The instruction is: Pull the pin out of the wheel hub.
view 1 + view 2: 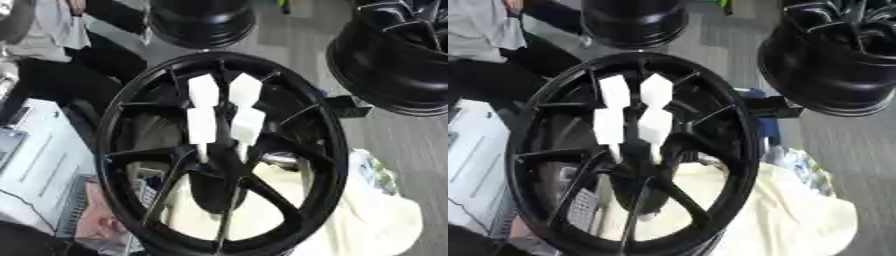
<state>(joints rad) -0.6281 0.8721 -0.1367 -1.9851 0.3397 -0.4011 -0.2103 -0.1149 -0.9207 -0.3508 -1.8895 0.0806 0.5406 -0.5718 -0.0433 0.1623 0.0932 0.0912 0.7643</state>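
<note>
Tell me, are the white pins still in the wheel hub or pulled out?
Still in. The white pins stand with their thin lower ends set into the centre of the black wheel hub. Only part of the left robot hand shows, at the left edge.

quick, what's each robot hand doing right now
Left robot hand: partly in view at the left edge.
Right robot hand: not in view.
Neither is at the wheel hub; the white pins stand untouched.

A workshop is suggested: a black spoked alloy wheel rim is seen at centre, with two more black rims at top centre and upper right on grey flooring.
</note>
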